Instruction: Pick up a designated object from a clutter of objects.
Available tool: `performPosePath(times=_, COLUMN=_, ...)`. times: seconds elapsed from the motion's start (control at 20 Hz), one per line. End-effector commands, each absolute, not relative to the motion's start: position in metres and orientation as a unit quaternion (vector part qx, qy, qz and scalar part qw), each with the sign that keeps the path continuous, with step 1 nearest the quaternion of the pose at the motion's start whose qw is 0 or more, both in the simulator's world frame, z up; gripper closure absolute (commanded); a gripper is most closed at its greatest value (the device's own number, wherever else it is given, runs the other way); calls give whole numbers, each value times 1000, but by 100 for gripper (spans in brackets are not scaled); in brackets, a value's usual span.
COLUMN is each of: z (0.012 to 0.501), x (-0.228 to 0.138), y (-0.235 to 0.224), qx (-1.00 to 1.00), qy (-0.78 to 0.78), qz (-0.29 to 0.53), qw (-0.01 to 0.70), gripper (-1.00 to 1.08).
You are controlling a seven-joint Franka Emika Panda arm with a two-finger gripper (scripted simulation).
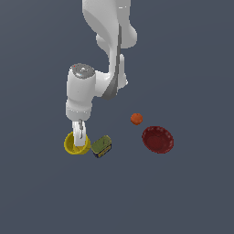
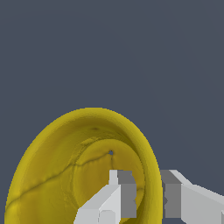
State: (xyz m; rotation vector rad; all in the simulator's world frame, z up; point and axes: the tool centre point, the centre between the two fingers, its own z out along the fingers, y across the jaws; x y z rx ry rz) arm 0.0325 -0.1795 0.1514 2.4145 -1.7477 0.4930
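The designated object, a small bright yellow cup-like bowl (image 1: 70, 145), sits on the dark floor at the exterior view's left, at the end of the clutter of objects. My gripper (image 1: 81, 140) reaches straight down onto it. In the wrist view the yellow bowl (image 2: 52, 175) fills the lower left of the frame, its thick rim running between the two fingers. One finger is inside the bowl and the other outside its wall. My gripper (image 2: 148, 199) has only a narrow gap, pinched on that rim.
An olive-green can (image 1: 101, 146) with a blue-yellow label lies right beside the yellow bowl, toward the exterior view's right. A small orange ball (image 1: 136, 119) and a dark red shallow bowl (image 1: 157, 139) lie farther right on the same floor.
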Motion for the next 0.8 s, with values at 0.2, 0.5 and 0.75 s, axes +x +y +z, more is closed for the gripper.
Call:
performPosePath(times=0.2, z=210, x=25, y=-145, qx=797, qy=-578, qz=165, qw=59, gripper=108)
performPosePath(times=0.5, z=263, x=17, y=-114, qx=797, qy=-578, qz=166, qw=60, gripper=108)
performPosePath(times=0.75, z=306, x=12, y=-88, qx=797, qy=-578, qz=166, qw=61, gripper=108)
